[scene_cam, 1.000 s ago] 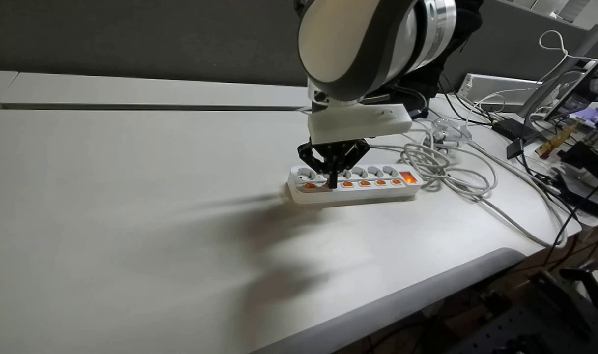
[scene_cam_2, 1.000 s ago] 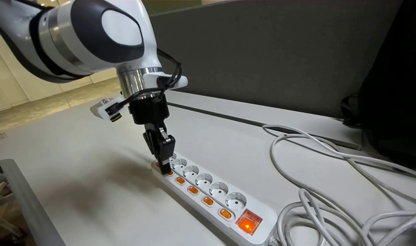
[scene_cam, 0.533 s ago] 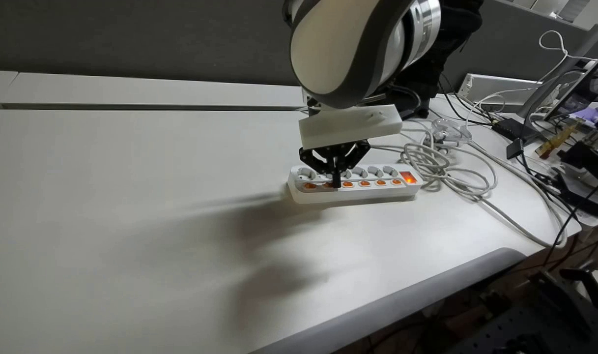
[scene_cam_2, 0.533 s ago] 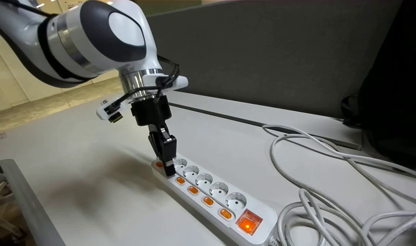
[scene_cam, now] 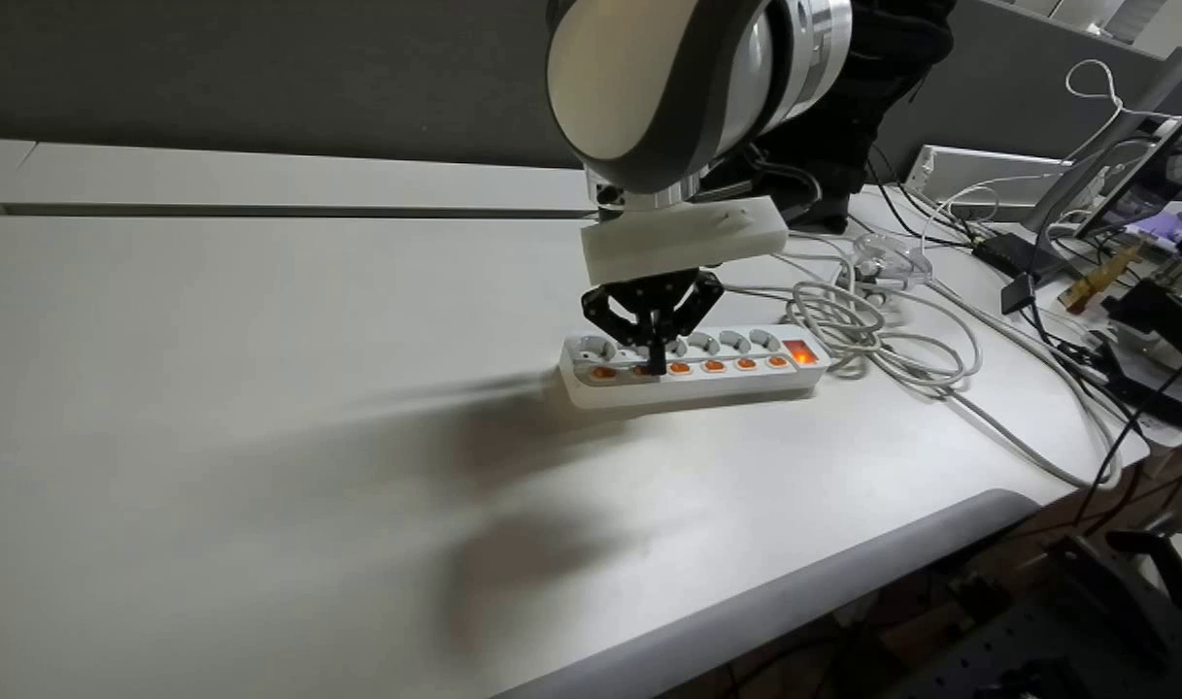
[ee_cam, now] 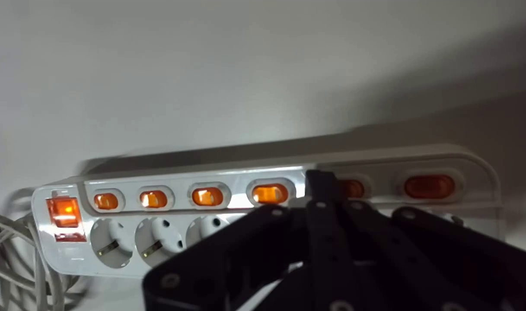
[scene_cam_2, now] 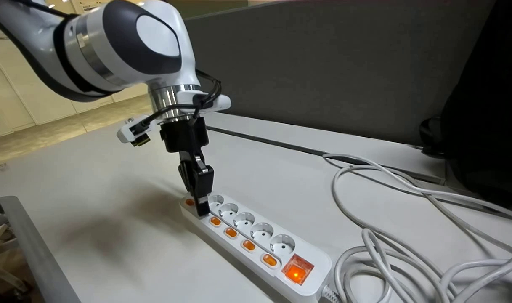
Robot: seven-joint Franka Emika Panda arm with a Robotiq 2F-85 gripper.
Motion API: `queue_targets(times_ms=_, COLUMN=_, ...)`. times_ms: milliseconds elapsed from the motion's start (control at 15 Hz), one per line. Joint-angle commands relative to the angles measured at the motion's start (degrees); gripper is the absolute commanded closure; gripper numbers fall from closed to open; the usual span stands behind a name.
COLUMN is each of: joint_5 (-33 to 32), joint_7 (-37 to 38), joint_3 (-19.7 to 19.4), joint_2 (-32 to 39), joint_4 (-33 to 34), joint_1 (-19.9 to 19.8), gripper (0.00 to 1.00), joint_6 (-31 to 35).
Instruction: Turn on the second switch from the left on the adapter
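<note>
Glossy plstc adapter (scene_cam_2: 240,238), matt end effector (scene_cam_2: 203,208), shiny metal collar (scene_cam_2: 162,97), smooth tbl (scene_cam: 212,340)

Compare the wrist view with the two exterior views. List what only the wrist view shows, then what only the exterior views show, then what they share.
Only the wrist view clearly shows the metal clips inside the sockets.

Only the exterior views show the robot arm, the dark partition and the desk's grey edge.

All share the power strip, its orange switches, the big lit switch, pale cables and the end effector.
</note>
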Motion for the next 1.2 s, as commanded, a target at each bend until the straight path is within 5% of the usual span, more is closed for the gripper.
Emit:
queue_targets(times_ms=0, joint_5=4.8, joint_7=-7.0, joint_3=3.2, joint_2=0.5, joint_4=0.2, joint_1=-3.3, gripper=1.00, joint_6=-0.5)
queue_targets(times_ms=600, joint_5=12.7, joint_7=-27.4, joint_3=8.2, joint_2=-2.0, joint_4=-1.6, joint_1=-8.5, gripper=1.00, joint_6=0.3)
queue_targets(times_ms=1133, joint_5=11.2, joint_7=-25.9, joint_3=7.3, joint_2=-1.7, joint_4=-1.1, joint_1=-7.1, gripper=1.00, joint_6=1.6)
